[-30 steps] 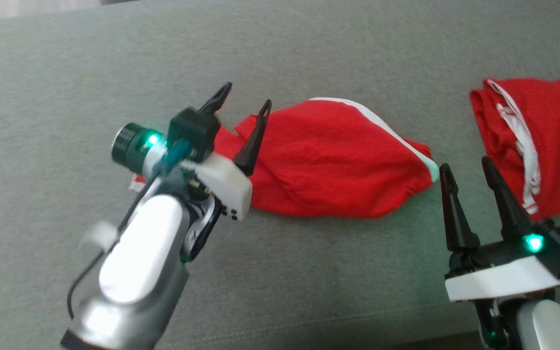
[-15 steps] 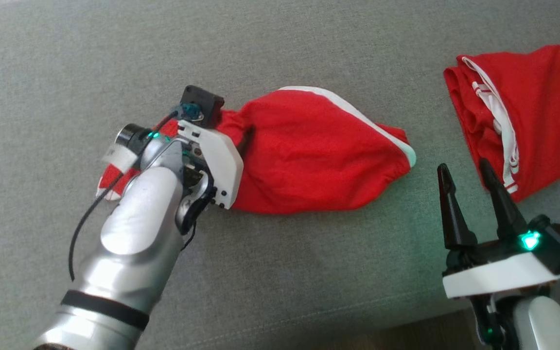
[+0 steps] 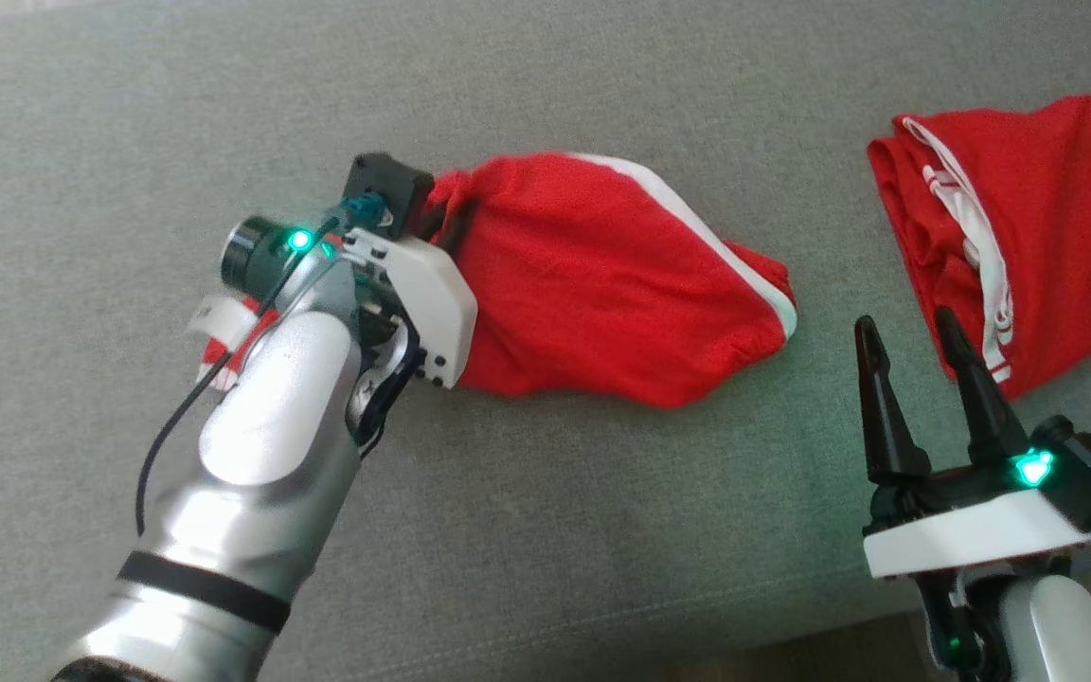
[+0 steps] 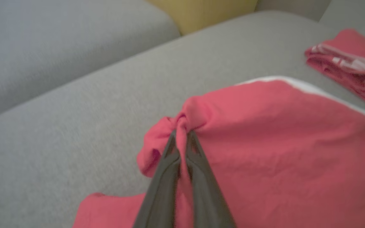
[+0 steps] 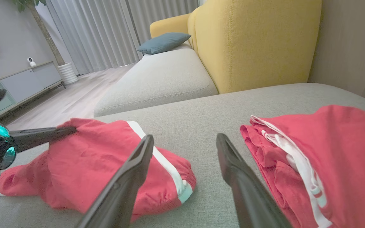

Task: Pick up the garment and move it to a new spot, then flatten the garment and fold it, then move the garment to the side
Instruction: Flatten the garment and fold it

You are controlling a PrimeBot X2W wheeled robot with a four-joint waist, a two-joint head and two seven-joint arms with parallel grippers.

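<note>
The garment [image 3: 602,284] is red with a white side stripe and lies crumpled on the grey sofa cushion [image 3: 545,530]. My left gripper [image 3: 439,206] is at its upper left end. In the left wrist view the left gripper [image 4: 181,133] is shut on a pinched bunch of the red garment [image 4: 280,142], which puckers around the tips. My right gripper [image 3: 905,332] stands open to the right of the garment, apart from it. The right wrist view shows the right gripper [image 5: 184,137] with nothing in it, beside the garment's [image 5: 100,158] striped end.
A second red garment [image 3: 1047,218] with white drawstrings lies at the far right, beside my right gripper. A yellow backrest [image 5: 255,41] rises behind the cushion. The cushion's front edge [image 3: 792,635] runs along the bottom right.
My left gripper came down from above the garment's left end, shut on a bunch of the cloth and drew it up. The right gripper kept its place; the camera shifted.
</note>
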